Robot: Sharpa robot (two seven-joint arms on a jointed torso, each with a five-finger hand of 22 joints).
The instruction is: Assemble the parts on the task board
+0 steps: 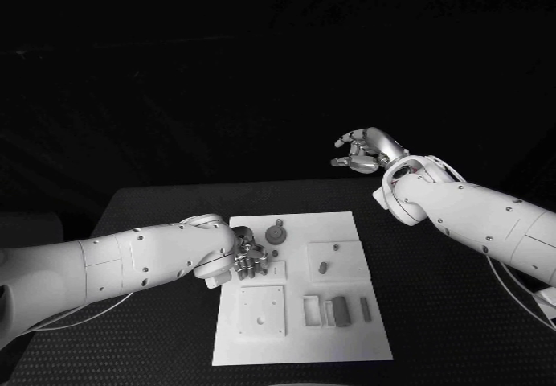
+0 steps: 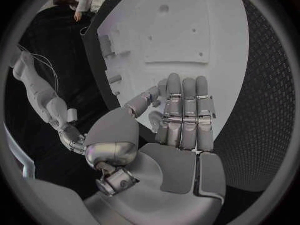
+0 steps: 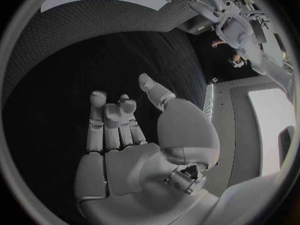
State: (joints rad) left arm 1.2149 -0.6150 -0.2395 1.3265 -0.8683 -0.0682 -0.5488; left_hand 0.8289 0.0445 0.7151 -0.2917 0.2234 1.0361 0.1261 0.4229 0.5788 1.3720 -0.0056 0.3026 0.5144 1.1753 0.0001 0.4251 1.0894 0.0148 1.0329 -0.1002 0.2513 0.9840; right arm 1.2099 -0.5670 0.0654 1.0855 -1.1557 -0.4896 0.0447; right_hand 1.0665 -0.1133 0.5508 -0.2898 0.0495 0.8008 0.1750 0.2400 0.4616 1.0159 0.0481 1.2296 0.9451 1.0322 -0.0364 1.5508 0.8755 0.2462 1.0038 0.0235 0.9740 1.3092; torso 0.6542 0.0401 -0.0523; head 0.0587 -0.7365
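The task board [image 1: 304,289] lies in the middle of the black surface [image 1: 440,305]; the left hand [image 1: 248,259] rests low on its left part, fingers straight, holding a small grey part; the right hand [image 1: 369,151] hangs high beyond the surface, fingers loosely bent, empty; small grey parts [image 1: 337,311] lie near the board's near edge.

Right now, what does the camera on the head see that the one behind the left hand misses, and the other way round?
The head view alone gives the whole task board laid out on the black table, with the round part near its far edge and the upright grey parts nearer the robot. It also shows the right hand raised well above the table, holding nothing.

The left wrist view alone shows the left hand's fingers close up, laid straight and side by side over the board.

Both show the left hand at the board.
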